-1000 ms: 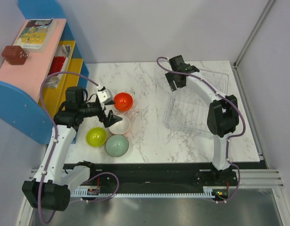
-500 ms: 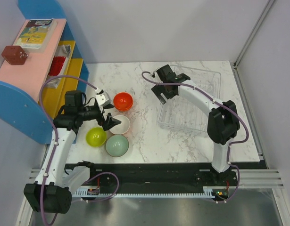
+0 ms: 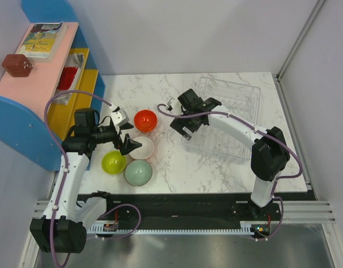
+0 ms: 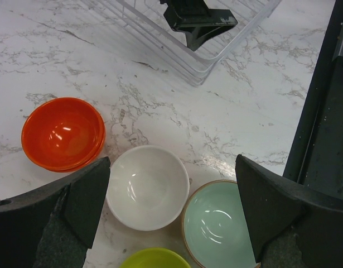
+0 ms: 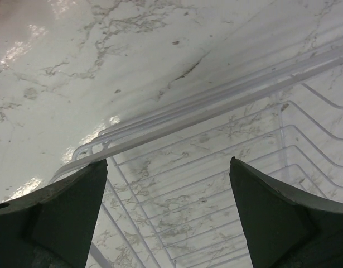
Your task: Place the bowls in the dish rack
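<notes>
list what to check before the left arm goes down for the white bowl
1. left tool open: ok
2. white bowl under the gap of the left tool: ok
3. white bowl apart from the grey-green bowl: cannot tell, rims look very close
4. dish rack has room: ok, no bowls in it
5. way to the dish rack free: likely not ok, right tool hangs open over its corner
</notes>
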You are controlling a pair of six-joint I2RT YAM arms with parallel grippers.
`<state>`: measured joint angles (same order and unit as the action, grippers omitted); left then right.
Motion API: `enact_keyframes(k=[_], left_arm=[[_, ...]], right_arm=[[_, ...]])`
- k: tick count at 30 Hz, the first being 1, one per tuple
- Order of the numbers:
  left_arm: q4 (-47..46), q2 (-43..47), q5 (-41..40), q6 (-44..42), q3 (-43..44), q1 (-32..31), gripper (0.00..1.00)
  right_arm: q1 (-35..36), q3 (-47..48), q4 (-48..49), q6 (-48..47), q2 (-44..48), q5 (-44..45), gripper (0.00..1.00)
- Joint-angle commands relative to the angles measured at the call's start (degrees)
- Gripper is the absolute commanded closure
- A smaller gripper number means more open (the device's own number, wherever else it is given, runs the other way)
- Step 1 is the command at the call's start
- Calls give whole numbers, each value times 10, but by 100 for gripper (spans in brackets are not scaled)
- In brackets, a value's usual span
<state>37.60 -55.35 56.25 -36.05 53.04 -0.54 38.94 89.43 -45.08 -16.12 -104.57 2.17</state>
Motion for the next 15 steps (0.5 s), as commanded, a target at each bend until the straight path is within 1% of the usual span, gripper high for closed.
enact_keyframes(k=[1, 8, 15], left_arm=[[-4, 9, 29, -9, -2, 4, 0], [-4, 5, 33, -9, -4, 4, 0], [-4, 6, 38, -12, -6, 4, 0]], right_arm=[[27, -5, -2, -22, 15, -49, 2], [77, -22, -50, -70, 21, -93, 2], [98, -26, -89, -103, 27, -126, 2]])
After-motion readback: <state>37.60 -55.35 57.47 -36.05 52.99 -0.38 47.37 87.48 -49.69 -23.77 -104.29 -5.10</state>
